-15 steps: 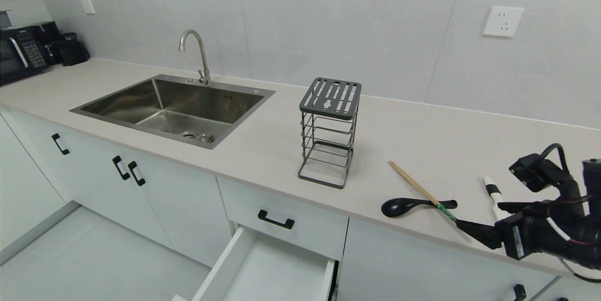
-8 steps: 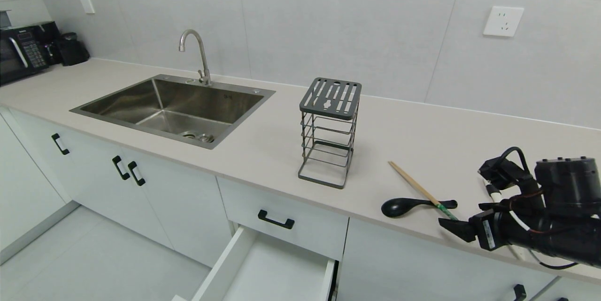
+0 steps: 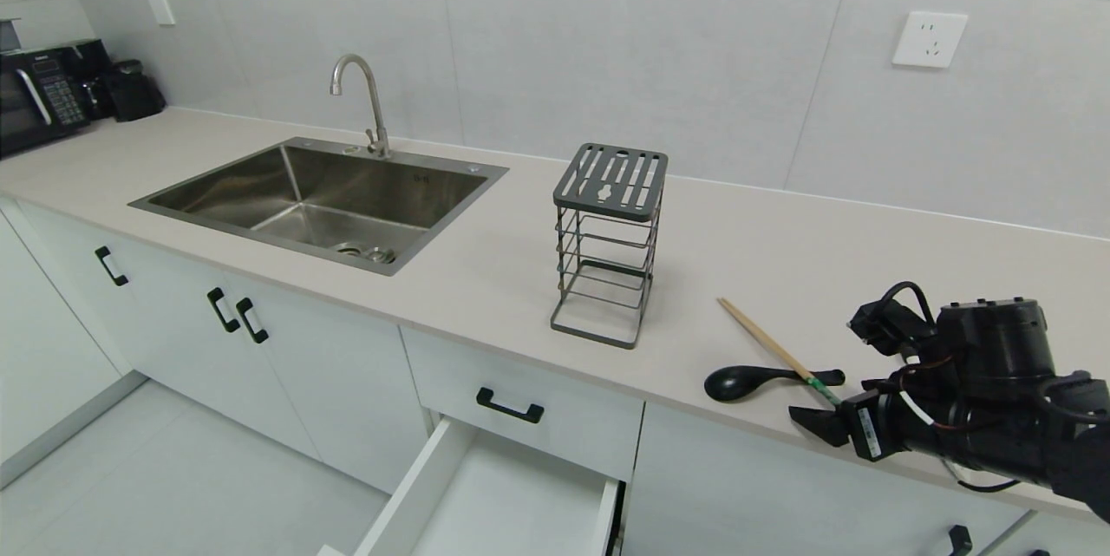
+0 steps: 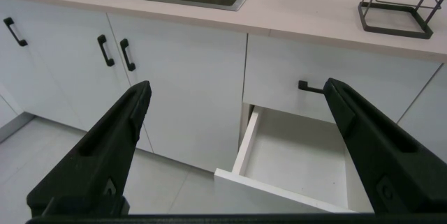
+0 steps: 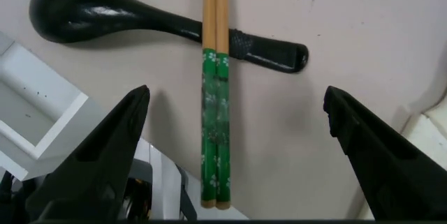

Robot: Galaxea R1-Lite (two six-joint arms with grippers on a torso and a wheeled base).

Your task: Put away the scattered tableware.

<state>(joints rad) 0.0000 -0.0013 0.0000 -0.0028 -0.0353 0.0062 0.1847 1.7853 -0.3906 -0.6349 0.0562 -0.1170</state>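
Right wrist view: right gripper [image 5: 235,102], fingers spread wide, empty, straddling the chopsticks [image 5: 216,77]. Chopsticks: a pair side by side on the counter [image 5: 363,35], green ends near the front edge, plain tips toward the wire rack [image 3: 609,244]. Black spoon [image 5: 91,15] lies crosswise beneath them. Left gripper [image 4: 237,95]: spread wide, empty, facing the open drawer [image 4: 293,161].

A pale grey tiled wall [image 3: 650,35] with a white socket [image 3: 930,39] backs the beige table [image 3: 780,252]; white cabinets [image 3: 295,382] with black handles [image 3: 112,266] stand on a light floor [image 3: 173,487].
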